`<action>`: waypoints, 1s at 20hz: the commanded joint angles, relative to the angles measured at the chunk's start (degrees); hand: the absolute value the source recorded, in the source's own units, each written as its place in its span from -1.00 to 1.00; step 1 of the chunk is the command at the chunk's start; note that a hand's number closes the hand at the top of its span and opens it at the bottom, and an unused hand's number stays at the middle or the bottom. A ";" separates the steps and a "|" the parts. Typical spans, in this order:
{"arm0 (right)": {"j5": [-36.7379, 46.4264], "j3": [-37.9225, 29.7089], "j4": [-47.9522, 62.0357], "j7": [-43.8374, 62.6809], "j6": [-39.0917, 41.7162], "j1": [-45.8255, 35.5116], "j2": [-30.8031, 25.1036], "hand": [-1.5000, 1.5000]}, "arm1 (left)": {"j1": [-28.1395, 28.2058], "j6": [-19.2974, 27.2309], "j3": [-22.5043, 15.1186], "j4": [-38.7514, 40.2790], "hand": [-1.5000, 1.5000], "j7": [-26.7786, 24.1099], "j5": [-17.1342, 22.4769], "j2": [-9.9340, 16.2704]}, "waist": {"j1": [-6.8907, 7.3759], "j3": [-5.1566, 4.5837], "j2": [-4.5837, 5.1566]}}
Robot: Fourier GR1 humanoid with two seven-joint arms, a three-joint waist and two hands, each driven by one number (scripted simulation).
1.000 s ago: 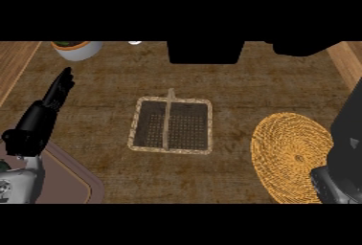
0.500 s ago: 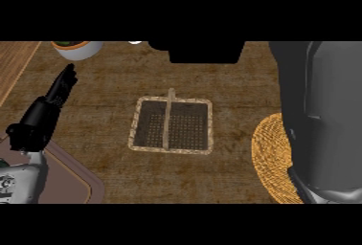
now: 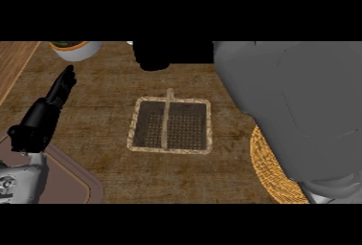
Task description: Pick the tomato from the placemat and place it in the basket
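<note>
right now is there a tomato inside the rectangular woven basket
No, the rectangular woven basket shows only its dark mesh bottom and centre handle, with nothing in it.

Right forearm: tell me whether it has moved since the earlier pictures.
Yes. The right forearm has swung leftward and up-frame, now hiding most of the placemat and nearing the basket.

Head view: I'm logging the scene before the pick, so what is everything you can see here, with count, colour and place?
basket: one, tan rim with dark mesh floor and a centre handle, middle of the counter.
placemat: one, woven orange-yellow, round, right of the basket, mostly hidden by the right forearm.
tomato: not visible.
bowl: one, white with orange rim, upper left.
dark block: one, black, top centre.
board: one, brown, lower left corner.
counter: brown.
left hand: black, fingers straight, at left.
right forearm: grey, at right; its black hand partly in view at top centre, by the dark block.
</note>
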 commanded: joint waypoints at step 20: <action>-3.86 -9.37 -1.60 5.27 -10.18 -0.26 3.03 -1.00 | 0.84 -0.08 0.15 0.06 0.00 -1.49 -0.45 -0.82 | 0.36 0.02 0.14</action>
